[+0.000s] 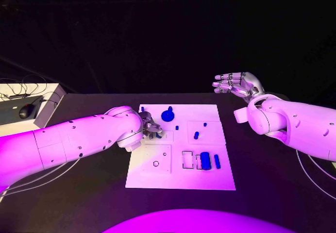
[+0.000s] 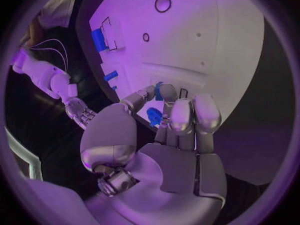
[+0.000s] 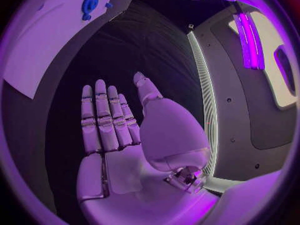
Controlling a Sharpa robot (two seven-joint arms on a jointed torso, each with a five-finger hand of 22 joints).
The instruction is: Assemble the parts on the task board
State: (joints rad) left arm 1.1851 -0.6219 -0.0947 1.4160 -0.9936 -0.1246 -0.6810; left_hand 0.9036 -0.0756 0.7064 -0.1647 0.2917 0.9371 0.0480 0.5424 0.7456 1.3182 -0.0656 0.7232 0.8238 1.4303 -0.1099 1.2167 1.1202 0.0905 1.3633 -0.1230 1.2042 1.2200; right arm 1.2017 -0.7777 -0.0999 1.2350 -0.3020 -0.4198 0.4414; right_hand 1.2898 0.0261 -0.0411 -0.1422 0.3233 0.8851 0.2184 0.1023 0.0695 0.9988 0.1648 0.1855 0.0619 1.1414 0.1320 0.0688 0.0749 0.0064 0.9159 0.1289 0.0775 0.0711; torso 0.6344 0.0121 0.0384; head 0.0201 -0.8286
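Note:
The white task board point(image 1: 180, 177) lies mid-table. On it are a round blue part point(image 1: 168, 115), several small blue parts point(image 1: 196, 135) and a blue block point(image 1: 205, 160) beside a thin blue piece point(image 1: 217, 161). My left hand point(image 1: 150, 127) hovers low over the board's far left part, fingers point(image 2: 181, 117) held together and the thumb bent toward them. A blue part point(image 2: 154, 117) shows between thumb and fingers; whether it is held is unclear. My right hand point(image 1: 237, 83) is raised beyond the board's far right corner, flat, fingers point(image 3: 106, 117) straight, holding nothing. The board point(image 3: 37, 45) and the round blue part point(image 3: 89, 5) lie off to its side.
A white stand with a dark pad and a mouse point(image 1: 26, 110) sits at the table's left edge, cables behind it. Thin cables point(image 1: 308, 170) hang beside my right arm. A round hole point(image 2: 162, 3) and a rectangular slot point(image 1: 188, 159) mark the board's near half.

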